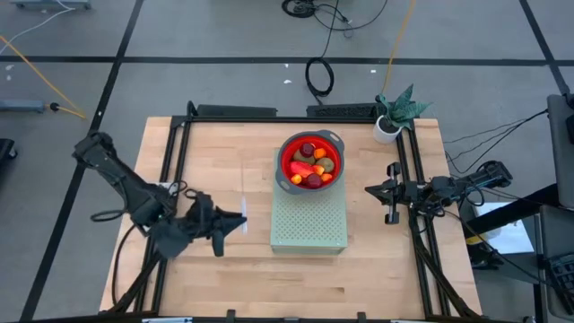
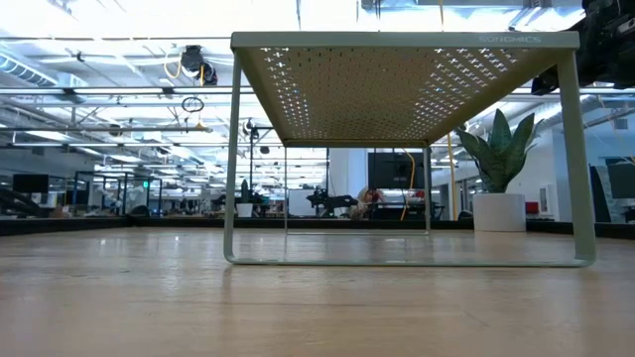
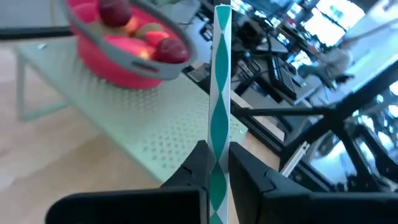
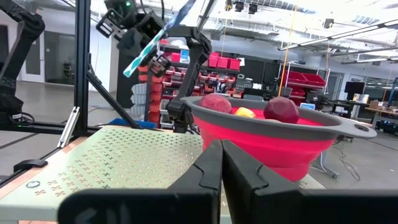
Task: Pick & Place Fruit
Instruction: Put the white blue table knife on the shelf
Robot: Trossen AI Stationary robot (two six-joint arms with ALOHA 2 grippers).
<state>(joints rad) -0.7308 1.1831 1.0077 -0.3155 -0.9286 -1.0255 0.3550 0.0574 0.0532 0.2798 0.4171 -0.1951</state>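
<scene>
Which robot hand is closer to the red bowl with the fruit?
The right. The right gripper waits just beside the red bowl, on the bowl's right in the high view. The left gripper is farther off, below-left of it, holding a knife.

high: straight down | low: table-level | wrists: both face bowl (image 4: 273, 134) from opposite sides
</scene>
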